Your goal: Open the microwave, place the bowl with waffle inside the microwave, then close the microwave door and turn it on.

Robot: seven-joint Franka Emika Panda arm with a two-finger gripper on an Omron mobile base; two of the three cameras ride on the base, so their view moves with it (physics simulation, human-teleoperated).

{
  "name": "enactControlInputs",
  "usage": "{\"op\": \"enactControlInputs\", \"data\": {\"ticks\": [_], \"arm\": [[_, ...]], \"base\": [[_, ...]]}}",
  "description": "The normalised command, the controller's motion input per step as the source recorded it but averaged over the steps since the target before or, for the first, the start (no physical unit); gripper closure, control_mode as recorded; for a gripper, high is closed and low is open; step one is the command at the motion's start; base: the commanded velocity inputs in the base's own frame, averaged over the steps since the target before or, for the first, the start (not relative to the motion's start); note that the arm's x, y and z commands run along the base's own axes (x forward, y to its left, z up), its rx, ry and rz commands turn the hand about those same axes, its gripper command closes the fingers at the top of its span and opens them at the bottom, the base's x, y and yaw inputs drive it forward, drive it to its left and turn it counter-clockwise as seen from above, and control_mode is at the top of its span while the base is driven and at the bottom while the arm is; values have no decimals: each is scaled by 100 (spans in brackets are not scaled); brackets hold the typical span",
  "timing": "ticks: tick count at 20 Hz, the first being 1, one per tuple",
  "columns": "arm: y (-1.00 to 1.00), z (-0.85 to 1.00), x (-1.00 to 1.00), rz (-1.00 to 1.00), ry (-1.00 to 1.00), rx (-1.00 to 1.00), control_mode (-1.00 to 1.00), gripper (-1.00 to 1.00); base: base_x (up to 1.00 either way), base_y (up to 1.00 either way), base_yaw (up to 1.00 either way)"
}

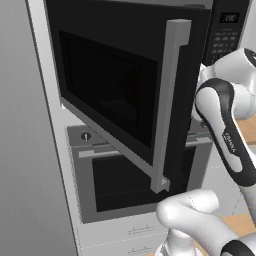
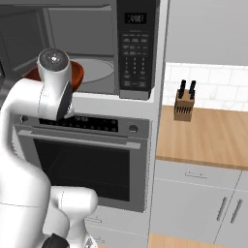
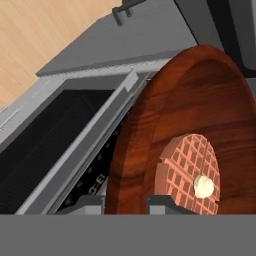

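The microwave door (image 1: 125, 95) stands swung wide, leaving the microwave (image 2: 97, 53) cavity free for loading. The gripper (image 3: 125, 202) pinches the rim of the bowl with waffle (image 3: 190, 125), one of the jaws on each side of the wall, carrying it at the cavity's mouth above the grey oven (image 2: 82, 160); apparently it is not yet set down. Inside the bowl lies one round waffle (image 3: 187, 170) with a pale pat on top, possibly butter.

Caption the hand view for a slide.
Tool gripping the rim of a wooden bowl holding a waffle, above the oven.
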Motion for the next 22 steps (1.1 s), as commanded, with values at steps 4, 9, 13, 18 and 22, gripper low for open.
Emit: {"op": "enactControlInputs", "data": {"ticks": [4,9,13,18,22], "arm": [[28,0,57,0,5,0,-100,100],[22,0,48,-3,1,0,-100,100],[6,0,45,-8,0,0,-100,100],[0,0,47,-11,0,0,-100,100],[4,0,46,-11,0,0,-100,100]], "base": [[0,0,0],[0,0,0],[0,0,0],[0,0,0],[0,0,0]]}}
